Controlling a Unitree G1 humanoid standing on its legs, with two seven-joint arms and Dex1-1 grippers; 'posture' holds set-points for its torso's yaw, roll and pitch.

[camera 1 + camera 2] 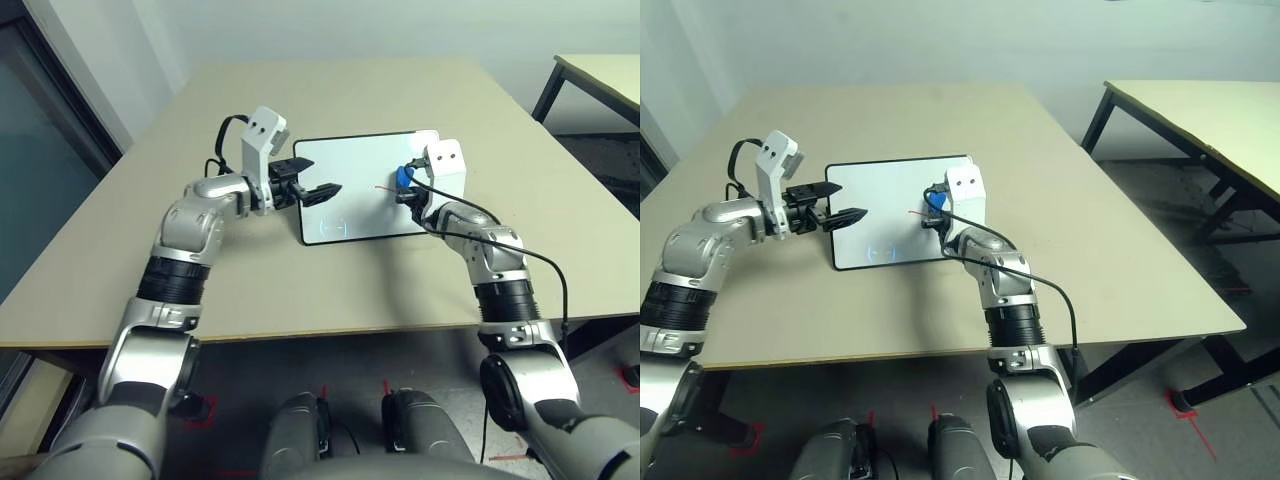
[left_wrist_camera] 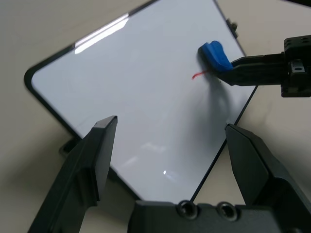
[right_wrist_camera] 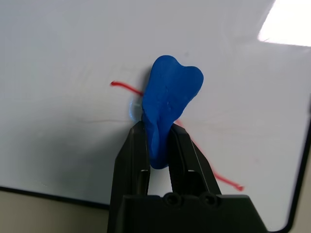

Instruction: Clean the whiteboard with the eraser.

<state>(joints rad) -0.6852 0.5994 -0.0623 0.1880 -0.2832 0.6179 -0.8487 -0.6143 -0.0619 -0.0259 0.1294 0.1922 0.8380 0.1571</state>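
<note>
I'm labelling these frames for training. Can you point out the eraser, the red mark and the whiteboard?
eraser (image 3: 170, 97), right wrist view, on its blue upper face.
red mark (image 3: 124, 86), right wrist view, on the line beside the eraser.
whiteboard (image 1: 350, 165), left eye view, on bare white surface.

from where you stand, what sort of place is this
Probably a robotics lab or test room: a plain beige wooden table holding a small black-framed whiteboard, a second similar table beside it, bare walls, and red tape marks on the floor.
</note>
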